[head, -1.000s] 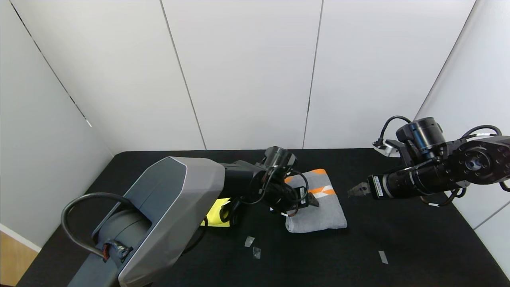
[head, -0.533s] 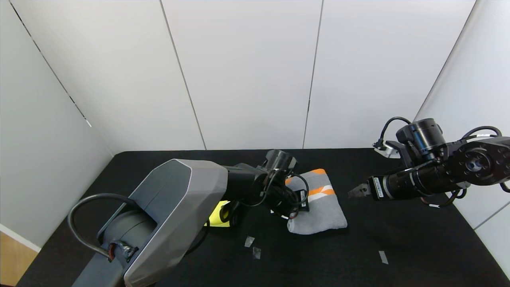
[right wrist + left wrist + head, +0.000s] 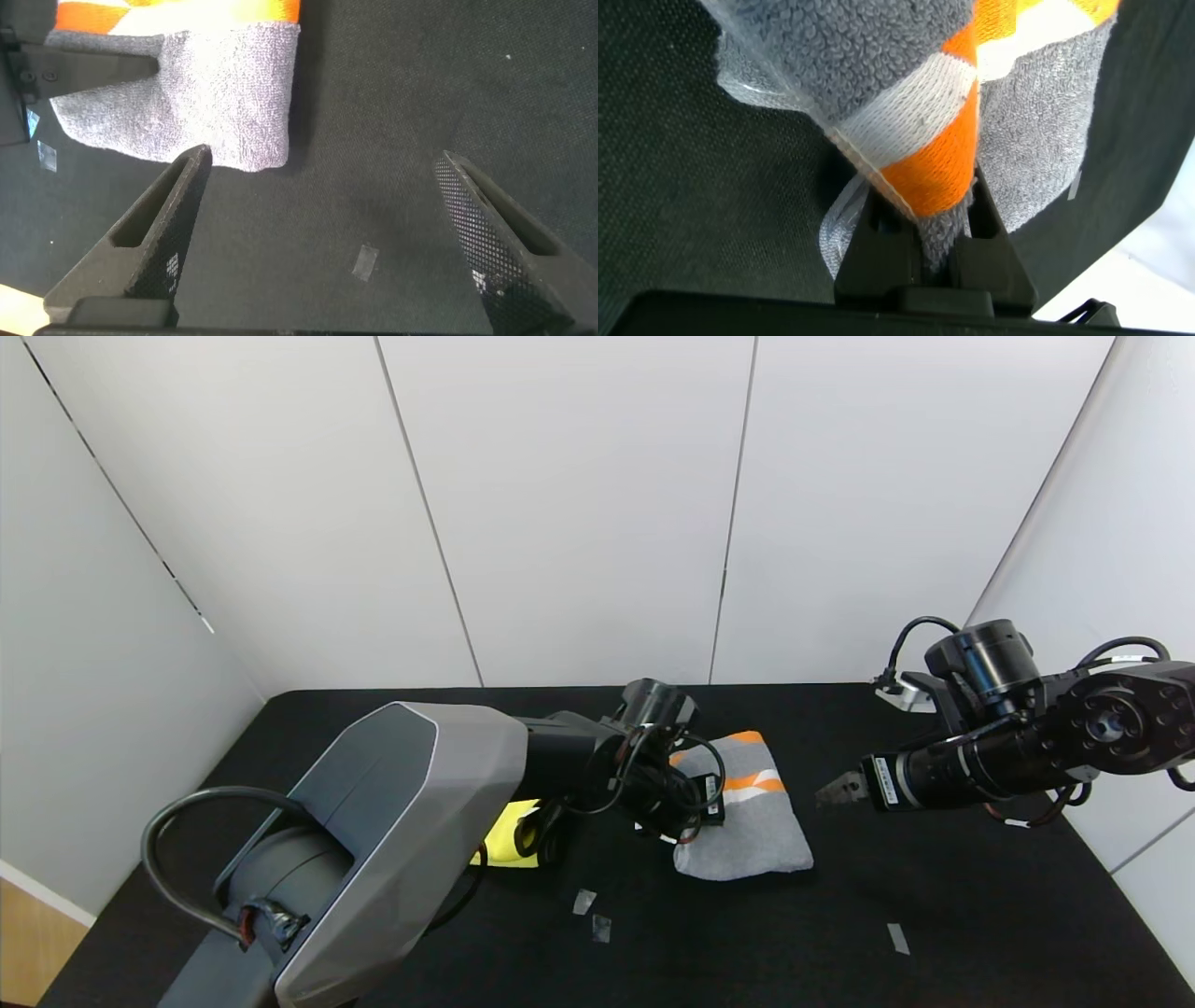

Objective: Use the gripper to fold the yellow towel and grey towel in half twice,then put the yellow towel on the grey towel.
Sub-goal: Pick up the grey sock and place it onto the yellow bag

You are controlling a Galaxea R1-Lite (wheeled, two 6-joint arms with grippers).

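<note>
The grey towel [image 3: 756, 826] lies folded in the middle of the black table, its orange-and-white band toward the far side. My left gripper [image 3: 714, 807] is shut on the towel's left edge; the left wrist view shows the grey and orange cloth [image 3: 943, 177] pinched between the fingers [image 3: 878, 243]. The yellow towel [image 3: 509, 835] lies left of it, mostly hidden behind my left arm. My right gripper [image 3: 836, 791] is open and empty, hovering just right of the grey towel, which also shows in the right wrist view [image 3: 215, 93].
Small bits of tape lie on the table: two near the front centre [image 3: 585, 901] and one at the front right [image 3: 897, 938]. White wall panels close the table on the back and sides.
The left gripper, shut on the grey towel's left edge, shifted slightly, and the towel's near edge bunched a little. The right arm dropped a little.
</note>
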